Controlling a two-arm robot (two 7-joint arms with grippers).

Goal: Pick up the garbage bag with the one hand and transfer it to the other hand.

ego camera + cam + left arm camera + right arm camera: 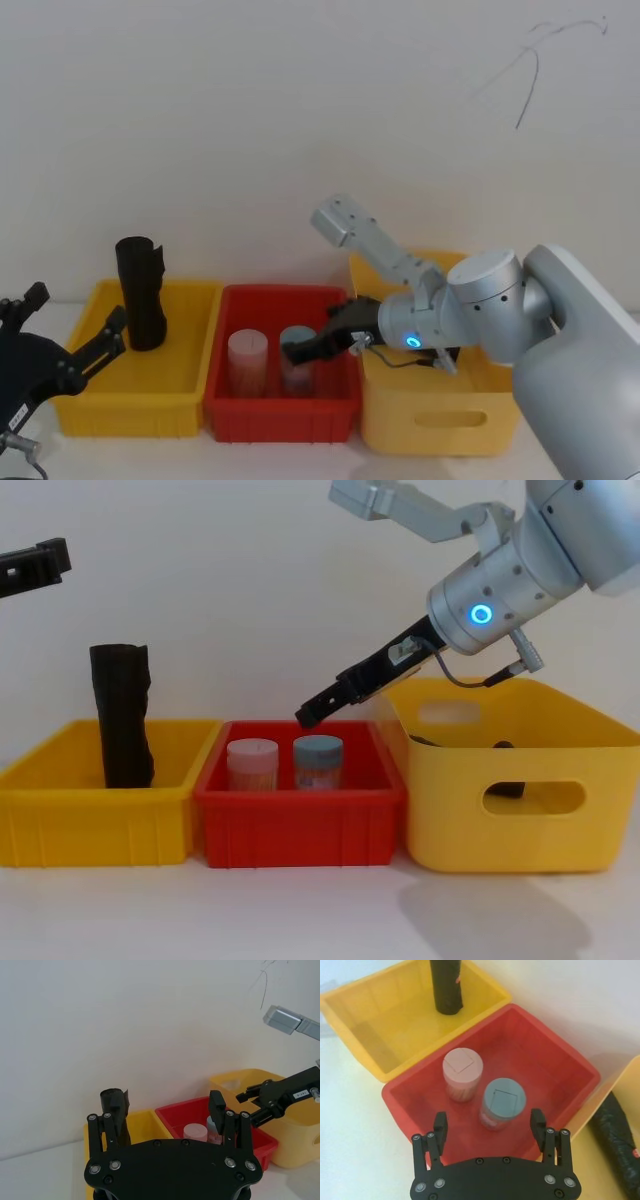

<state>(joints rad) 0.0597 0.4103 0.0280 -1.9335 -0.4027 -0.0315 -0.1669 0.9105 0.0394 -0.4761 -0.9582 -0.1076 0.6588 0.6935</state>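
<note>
The garbage bag (140,292), a black rolled cylinder, stands upright in the left yellow bin (100,405), just left of the red bin (280,418) that serves as centre of the row. The right gripper (312,713), on the blue-ringed arm, hovers above the red bin, fingers spread and empty, over a pink-lidded jar (463,1067) and a teal-lidded jar (503,1098). The left gripper (75,350) hangs left of the red bin, near the yellow bin's front corner, fingers apart, holding nothing. A taller yellow bin (520,810) sits right of the red bin, with another black roll (620,1135) inside.
</note>
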